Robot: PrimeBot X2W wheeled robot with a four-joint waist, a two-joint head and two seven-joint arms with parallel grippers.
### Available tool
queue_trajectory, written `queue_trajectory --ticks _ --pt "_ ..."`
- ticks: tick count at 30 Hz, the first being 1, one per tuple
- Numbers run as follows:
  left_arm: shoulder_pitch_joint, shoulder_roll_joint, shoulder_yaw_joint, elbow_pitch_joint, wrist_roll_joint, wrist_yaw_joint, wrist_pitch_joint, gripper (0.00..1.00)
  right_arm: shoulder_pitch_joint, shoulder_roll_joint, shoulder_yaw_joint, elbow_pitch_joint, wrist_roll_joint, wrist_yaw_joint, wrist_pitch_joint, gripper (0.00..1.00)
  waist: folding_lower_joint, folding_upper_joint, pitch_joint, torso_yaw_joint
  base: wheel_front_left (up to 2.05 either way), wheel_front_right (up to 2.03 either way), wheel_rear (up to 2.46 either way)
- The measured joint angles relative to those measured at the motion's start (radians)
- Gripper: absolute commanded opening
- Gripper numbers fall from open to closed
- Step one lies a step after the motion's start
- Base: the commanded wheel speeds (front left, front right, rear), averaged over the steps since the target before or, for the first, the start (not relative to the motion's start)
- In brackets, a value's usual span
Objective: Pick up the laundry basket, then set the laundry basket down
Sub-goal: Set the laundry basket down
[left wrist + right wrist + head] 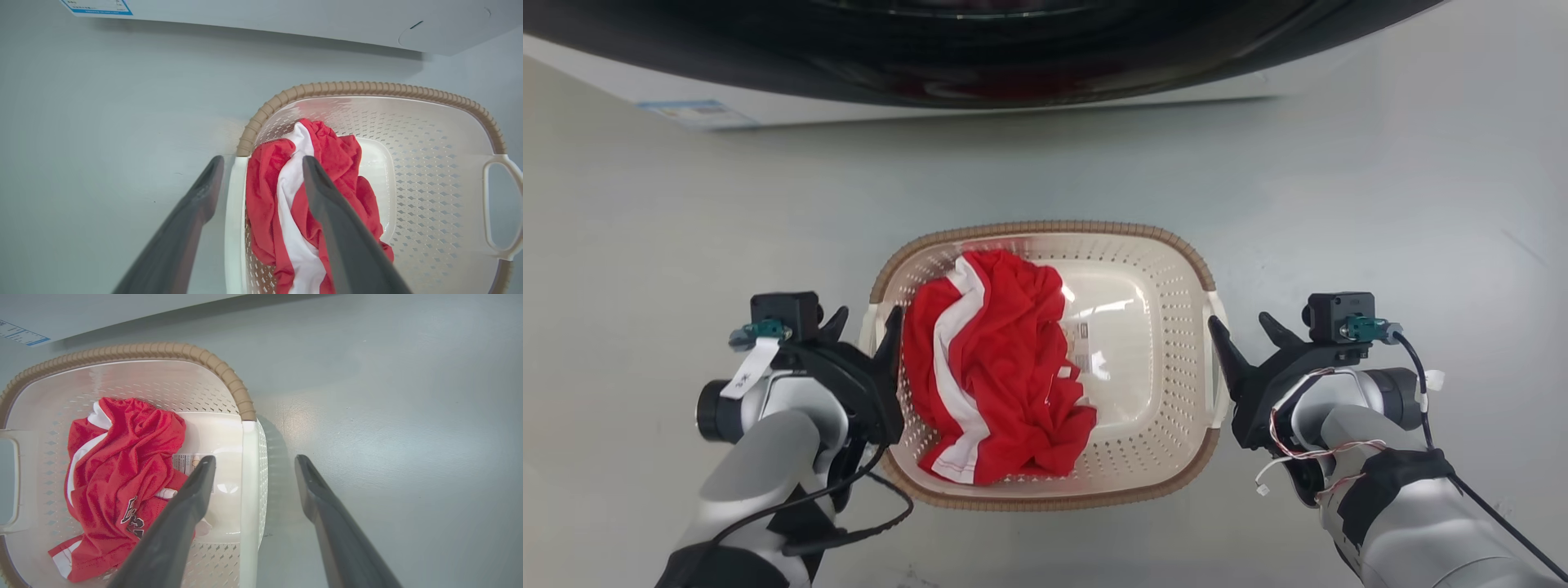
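The laundry basket [1176,384] is sitting on the grey floor [645,245] just in front of the washing machine [792,110], between the two arms. A crumpled red-and-white jersey [996,359] is lying inside it, toward the robot's left, leaving the pale bottom bare on the other side. The left gripper [866,325] is standing open over the basket's left handle [235,212] — one dark finger is reaching over the jersey inside the basket, the other is hanging outside above the floor. The right gripper [1240,327] is doing the same at the right handle [249,486], jaws spread, with the white band lying between them — neither pair is closing on it. The brown woven-look rim [367,87] is curving along the far side, nearest the machine.
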Motion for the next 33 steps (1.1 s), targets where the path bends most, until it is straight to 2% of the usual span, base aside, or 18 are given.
queue_trajectory --ticks 11,21,26,33 --pt "0.095 0.027 -0.010 -0.042 0.007 0.000 -0.040 1.00 0.078 -0.002 -0.007 -0.021 0.007 0.009 -0.072 1.00 -0.0003 0.0000 -0.158 -0.016 0.00 0.00 0.00" --pt "0.168 0.051 0.003 -0.141 0.021 0.000 -0.045 1.00 0.149 -0.020 -0.019 -0.067 0.000 0.009 -0.084 1.00 -0.0002 -0.0001 -0.283 -0.026 0.00 0.00 0.00" --pt "0.199 0.070 0.028 -0.224 0.034 0.002 -0.045 1.00 0.178 -0.031 -0.054 -0.128 0.000 0.006 -0.084 1.00 -0.0001 0.0000 -0.341 -0.025 0.00 0.00 0.00" --pt "0.260 0.096 0.071 -0.360 0.075 0.046 -0.045 1.00 0.210 -0.057 -0.104 -0.233 -0.019 -0.040 -0.084 1.00 -0.0002 0.0000 -0.412 -0.024 0.00 0.00 0.00"
